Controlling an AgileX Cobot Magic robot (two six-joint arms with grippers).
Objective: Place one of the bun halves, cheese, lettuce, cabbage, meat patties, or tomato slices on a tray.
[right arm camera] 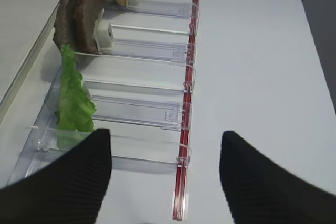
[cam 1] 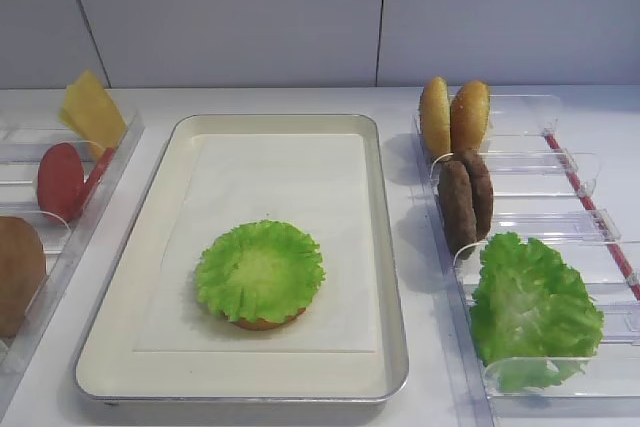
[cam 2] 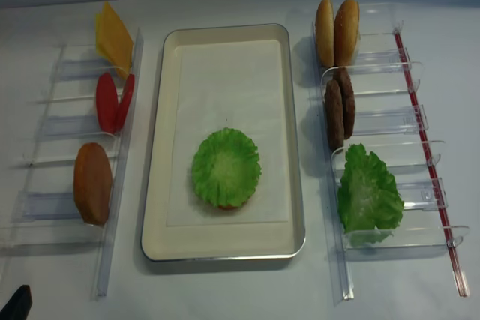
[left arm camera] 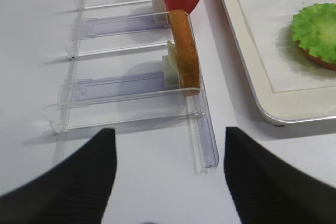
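On the tray (cam 1: 390, 247) a lettuce leaf (cam 1: 260, 270) covers a bun half (cam 1: 265, 323). The right bins hold two upright bun halves (cam 1: 455, 117), two meat patties (cam 1: 466, 197) and another lettuce leaf (cam 1: 535, 307). Standing in the left bins are cheese (cam 1: 92, 109), tomato slices (cam 1: 60, 182) and a bun half (cam 1: 18, 272). Cabbage is out of view. My right gripper (right arm camera: 165, 140) is open and empty in front of the near end of the right bins, short of the lettuce (right arm camera: 73, 98). My left gripper (left arm camera: 169, 135) is open and empty, short of the bun half (left arm camera: 184, 51).
Clear plastic bin racks (cam 2: 375, 133) (cam 2: 52, 148) flank the tray on both sides. A red strip (right arm camera: 186, 108) runs along the right rack's outer edge. A white wall (cam 1: 300, 7) stands behind the table.
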